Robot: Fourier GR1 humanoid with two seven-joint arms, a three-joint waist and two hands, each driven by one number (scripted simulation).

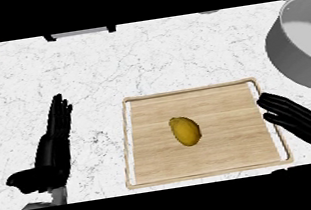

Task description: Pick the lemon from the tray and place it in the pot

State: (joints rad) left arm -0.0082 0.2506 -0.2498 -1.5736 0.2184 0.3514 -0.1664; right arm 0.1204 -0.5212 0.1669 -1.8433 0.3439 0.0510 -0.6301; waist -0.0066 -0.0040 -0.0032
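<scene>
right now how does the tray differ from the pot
The tray is square, pale wood; the pot is round and grey. The tray is flat with a low rim; the pot has tall walls. The tray holds the lemon; none shows in the pot, which the view's right edge cuts off. Both stand on the white marble counter.

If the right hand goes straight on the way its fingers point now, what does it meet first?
Probably the right rim of the tray: the right hand points up and left, with its fingertips at that rim. Its height above the tray is unclear. The lemon lies left of that line and would likely be missed.
</scene>
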